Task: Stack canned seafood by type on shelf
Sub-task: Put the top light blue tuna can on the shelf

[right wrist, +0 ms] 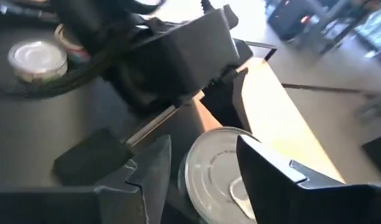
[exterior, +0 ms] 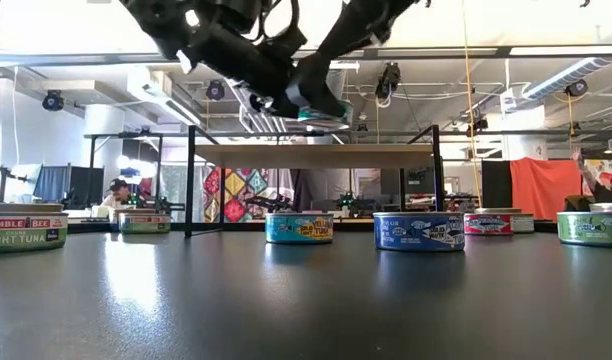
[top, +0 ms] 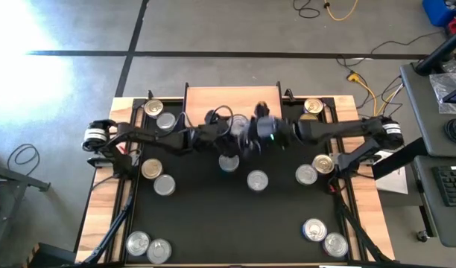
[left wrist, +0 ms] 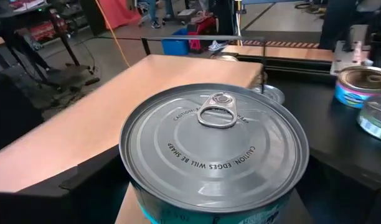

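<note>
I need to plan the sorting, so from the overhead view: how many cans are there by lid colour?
Silver-lidded cans: 10, counting the partly hidden one at the front edge of the shelf
Gold-lidded cans: 5
Total: 15

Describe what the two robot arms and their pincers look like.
Both arms are dark, jointed and slim, with black cables looping along them. Each has a white-and-black cylindrical joint near its base, left and right. The right pincer has two blocky, angular dark fingers. A green light glows mid-table.
</note>
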Robot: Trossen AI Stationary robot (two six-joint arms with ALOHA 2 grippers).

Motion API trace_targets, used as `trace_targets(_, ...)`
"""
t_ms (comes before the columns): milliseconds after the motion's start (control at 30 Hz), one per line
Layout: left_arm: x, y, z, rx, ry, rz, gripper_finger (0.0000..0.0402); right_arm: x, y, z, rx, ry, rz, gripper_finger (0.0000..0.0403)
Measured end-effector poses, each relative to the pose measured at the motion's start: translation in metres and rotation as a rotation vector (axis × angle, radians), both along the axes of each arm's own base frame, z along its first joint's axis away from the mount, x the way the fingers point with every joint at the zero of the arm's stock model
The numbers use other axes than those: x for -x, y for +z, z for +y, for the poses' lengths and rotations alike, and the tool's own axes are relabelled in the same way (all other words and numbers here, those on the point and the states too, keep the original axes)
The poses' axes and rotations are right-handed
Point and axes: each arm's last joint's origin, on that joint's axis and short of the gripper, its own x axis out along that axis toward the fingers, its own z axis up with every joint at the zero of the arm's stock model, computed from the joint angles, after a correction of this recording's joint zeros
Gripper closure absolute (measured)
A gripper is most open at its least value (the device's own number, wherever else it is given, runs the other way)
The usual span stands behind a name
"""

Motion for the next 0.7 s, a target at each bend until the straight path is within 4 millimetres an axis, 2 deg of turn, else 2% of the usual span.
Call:
trace_targets(167,0.002,0.002,0.031,0.046,0.054,-0.028,0.0019,-0.005,-0.009,-0.053,-0.099,-0.034,-0.044,0.0264)
trace_targets(300,0.007,0.001,0.051,0.093,0.085,-0.055,0.0019,-0.005,-0.019,-0.085,-0.144,-0.054,-0.043,0.0299)
trace_targets(567,0.011,-0.005,0.057,0.156,0.089,-0.029,0.0018,-0.023,-0.041,-0.122,-0.221,0.008,-0.040,0.0379)
trace_targets(700,0.012,-0.007,0.058,0.151,0.089,-0.004,0.0007,-0.034,-0.051,-0.133,-0.228,0.001,-0.010,0.0391)
